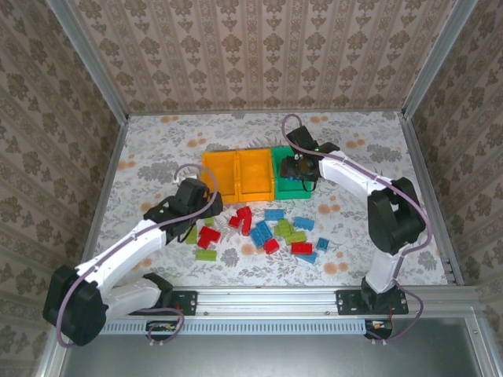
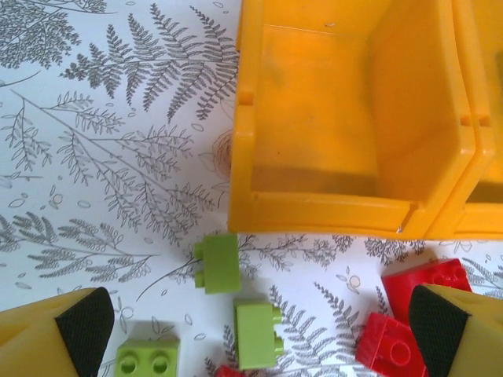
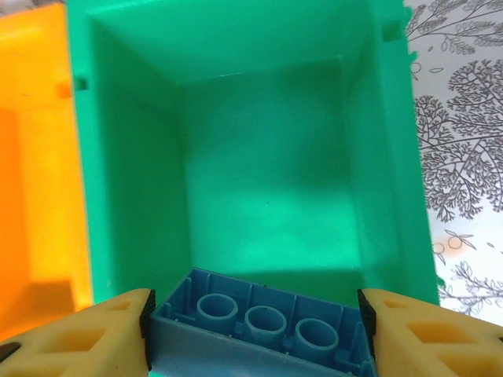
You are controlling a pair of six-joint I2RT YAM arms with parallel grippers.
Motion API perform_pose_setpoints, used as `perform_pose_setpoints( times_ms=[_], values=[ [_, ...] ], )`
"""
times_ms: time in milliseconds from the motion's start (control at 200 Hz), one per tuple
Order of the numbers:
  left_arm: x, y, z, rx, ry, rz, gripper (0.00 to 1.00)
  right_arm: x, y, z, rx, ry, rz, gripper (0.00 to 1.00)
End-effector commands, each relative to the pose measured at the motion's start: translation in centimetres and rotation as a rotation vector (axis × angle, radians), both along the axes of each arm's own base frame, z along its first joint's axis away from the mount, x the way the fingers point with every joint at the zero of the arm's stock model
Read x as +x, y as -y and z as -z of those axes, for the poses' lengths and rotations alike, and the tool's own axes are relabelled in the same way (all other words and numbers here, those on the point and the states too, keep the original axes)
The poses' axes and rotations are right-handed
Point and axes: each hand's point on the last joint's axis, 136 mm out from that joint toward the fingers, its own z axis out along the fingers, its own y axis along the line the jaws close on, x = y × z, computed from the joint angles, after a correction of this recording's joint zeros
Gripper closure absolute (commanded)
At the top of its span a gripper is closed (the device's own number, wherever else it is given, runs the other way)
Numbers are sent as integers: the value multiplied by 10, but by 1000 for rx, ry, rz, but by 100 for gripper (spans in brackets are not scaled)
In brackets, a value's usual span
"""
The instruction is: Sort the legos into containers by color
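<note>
while r hand (image 3: 255, 314) grips blue lego (image 3: 263, 328) over green bin (image 3: 267, 181) | l hand (image 2: 259, 323) wide open

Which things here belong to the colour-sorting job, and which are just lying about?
Job: loose legos; blue brick held in the right pincer; open left pincer; orange bins; green bin.
Bystanders: patterned table cover; wallpapered walls; aluminium rail.

light: bright, even, soft, from above
shadows: faint; dimmer inside the green bin (image 3: 267, 181) just beyond the right claw (image 3: 255, 318)
sheen: mild on the orange bin (image 2: 346, 118) ahead of the left claw (image 2: 255, 330)
focus: near fingers (image 2: 47, 338) soft
</note>
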Motion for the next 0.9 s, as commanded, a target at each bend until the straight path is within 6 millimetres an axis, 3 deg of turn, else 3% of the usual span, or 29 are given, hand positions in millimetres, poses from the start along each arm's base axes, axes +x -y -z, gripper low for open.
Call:
perform_pose_setpoints(
  times_ms=[0, 220, 325, 550, 660, 895],
  values=[
    [-19, -9, 12, 28, -36, 30, 0, 16, 3, 0, -39, 24, -7, 38],
    [-38, -31, 27, 64, -71, -26, 0, 22, -2, 13, -40, -1, -25, 30],
    [-39, -33, 32, 74, -88, -30, 0, 22, -5, 15, -27, -5, -32, 28],
    [-23, -16, 36, 40, -101, 39, 1, 15, -9, 11, 7, -6, -42, 19],
    [-17, -4, 38, 35, -118, 109, 5, 16, -12, 2, 39, 24, -44, 13],
    [-11, 16, 49, 8, -171, 173, 17, 13, -14, -11, 77, 55, -36, 12]
  ],
)
